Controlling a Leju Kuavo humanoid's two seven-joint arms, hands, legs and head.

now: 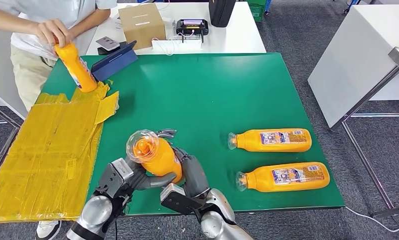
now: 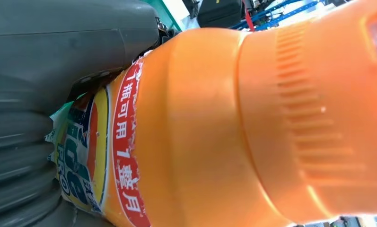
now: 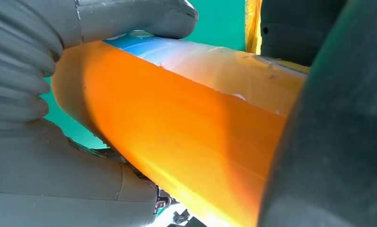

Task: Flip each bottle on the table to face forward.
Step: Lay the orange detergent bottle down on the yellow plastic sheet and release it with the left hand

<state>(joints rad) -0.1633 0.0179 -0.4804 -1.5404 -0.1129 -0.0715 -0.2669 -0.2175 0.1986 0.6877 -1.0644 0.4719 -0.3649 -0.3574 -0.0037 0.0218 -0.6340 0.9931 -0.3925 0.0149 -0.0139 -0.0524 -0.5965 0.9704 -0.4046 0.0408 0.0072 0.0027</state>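
Held bottle (image 1: 157, 157): orange, lifted above the near edge of the green table (image 1: 207, 90), its clear cap tilted up toward my head camera.
My left hand (image 1: 124, 180): wraps the held bottle from the left; in the left wrist view my thumb (image 2: 73, 42) lies across the label (image 2: 89, 151).
My right hand (image 1: 189, 172): clasps the same bottle from the right, fingers (image 1: 167, 133) curling behind it; in the right wrist view the orange body (image 3: 177, 132) runs between thumb and fingers.
Upper lying bottle (image 1: 272, 140): on its side at the table's right, cap pointing left, label up.
Lower lying bottle (image 1: 285, 177): just beside it, nearer me, same direction.
Person's hand (image 1: 52, 31): grips the top of a fourth bottle (image 1: 77, 67), standing tilted at the far left corner.
Yellow taped sheet (image 1: 47, 150): covers the table's left side.
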